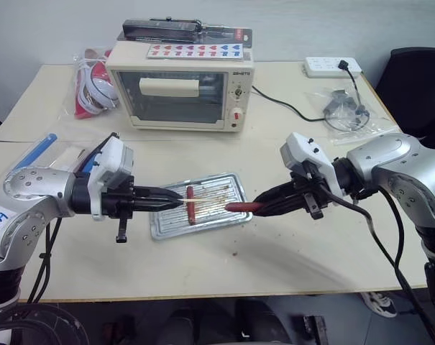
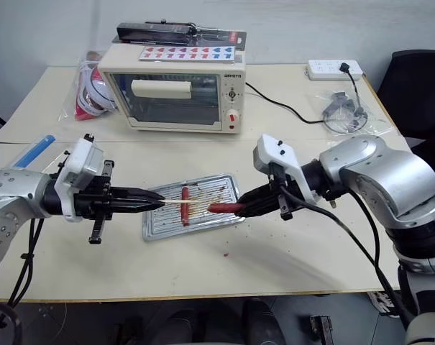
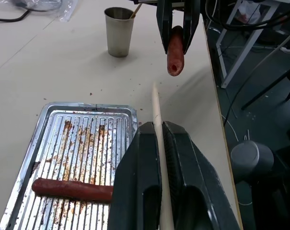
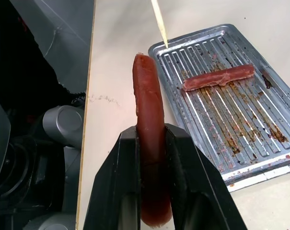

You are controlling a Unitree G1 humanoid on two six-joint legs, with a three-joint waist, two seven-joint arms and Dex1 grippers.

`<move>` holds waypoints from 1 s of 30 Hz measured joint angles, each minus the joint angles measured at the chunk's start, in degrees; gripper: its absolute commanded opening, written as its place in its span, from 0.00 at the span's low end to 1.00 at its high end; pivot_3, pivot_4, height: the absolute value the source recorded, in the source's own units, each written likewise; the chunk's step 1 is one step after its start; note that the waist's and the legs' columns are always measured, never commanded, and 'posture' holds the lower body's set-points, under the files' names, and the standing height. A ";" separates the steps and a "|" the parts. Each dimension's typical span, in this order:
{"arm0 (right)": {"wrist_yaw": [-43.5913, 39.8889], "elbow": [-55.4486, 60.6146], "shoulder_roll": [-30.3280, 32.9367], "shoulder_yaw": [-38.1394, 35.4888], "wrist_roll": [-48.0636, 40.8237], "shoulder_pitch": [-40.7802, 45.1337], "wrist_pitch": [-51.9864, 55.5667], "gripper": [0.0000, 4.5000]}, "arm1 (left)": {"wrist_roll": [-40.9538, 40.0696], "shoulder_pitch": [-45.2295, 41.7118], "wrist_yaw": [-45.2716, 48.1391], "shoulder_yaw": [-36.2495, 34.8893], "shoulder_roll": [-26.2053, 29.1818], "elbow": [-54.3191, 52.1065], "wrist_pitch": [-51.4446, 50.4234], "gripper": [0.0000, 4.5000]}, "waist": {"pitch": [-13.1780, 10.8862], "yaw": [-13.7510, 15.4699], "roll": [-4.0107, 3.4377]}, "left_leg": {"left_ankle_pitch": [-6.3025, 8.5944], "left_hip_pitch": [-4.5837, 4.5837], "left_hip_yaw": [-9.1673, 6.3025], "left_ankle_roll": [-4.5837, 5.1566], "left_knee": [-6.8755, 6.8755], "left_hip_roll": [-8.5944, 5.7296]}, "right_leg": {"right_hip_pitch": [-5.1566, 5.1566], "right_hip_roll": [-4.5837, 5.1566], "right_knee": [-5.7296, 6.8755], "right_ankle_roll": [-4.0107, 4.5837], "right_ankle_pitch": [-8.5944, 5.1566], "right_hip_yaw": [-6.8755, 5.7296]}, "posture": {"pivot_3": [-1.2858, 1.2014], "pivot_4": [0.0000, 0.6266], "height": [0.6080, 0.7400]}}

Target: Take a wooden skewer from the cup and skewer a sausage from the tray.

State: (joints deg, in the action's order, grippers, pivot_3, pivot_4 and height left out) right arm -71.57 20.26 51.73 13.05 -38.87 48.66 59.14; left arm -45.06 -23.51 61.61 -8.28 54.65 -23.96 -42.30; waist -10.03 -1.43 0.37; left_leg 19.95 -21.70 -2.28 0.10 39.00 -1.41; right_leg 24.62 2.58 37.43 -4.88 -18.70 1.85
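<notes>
Pale wood, the wooden skewer sits clamped in the left gripper, tip aimed at the sausage that the right gripper pinches lengthwise, end-on for piercing. Both hover above the tray, where another sausage lies. Farther off, the cup stands on the worktop.

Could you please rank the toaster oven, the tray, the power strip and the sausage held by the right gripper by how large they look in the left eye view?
1. toaster oven
2. tray
3. power strip
4. sausage; part of it sits inside the right gripper, so only its exposed end counts.
</notes>
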 measured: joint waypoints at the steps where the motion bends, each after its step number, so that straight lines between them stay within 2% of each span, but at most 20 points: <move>1: 0.24 0.12 -0.19 0.00 -0.35 -0.05 0.02 0.09 | 0.00 -0.33 -0.04 0.17 -0.29 0.00 0.00 0.00 | 0.00 0.00 0.00 | 0.00 0.00 0.00 0.00 0.01 0.00 | 0.00 0.00 0.00 0.00 0.00 0.00 | 0.52 0.24 1.00; 13: 3.28 1.84 -1.14 -0.38 -3.31 -0.15 2.02 0.09 | 0.38 -1.73 0.02 1.86 -1.26 -0.52 0.37 0.00 | 0.00 -0.01 0.00 | 0.00 0.00 0.00 0.00 0.02 0.00 | 0.00 0.00 0.01 0.00 0.00 0.00 | 0.52 0.24 1.00; 30: 4.30 1.45 -1.12 -0.45 -3.16 -1.44 1.91 0.09 | 0.51 -1.21 1.17 0.70 0.35 -0.23 1.22 0.00 | 0.00 0.00 0.00 | 0.00 0.00 0.00 0.00 0.02 0.00 | 0.00 0.00 0.01 0.00 0.00 0.00 | 0.52 0.24 1.00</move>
State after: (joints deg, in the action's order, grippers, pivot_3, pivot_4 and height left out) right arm -67.27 21.72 50.61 12.60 -42.03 47.22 61.05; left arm -44.55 -24.72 62.78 -7.58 55.01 -24.19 -41.08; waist -10.03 -1.42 0.37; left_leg 19.95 -21.70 -2.28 0.10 39.03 -1.42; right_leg 24.61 2.58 37.44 -4.88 -18.70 1.85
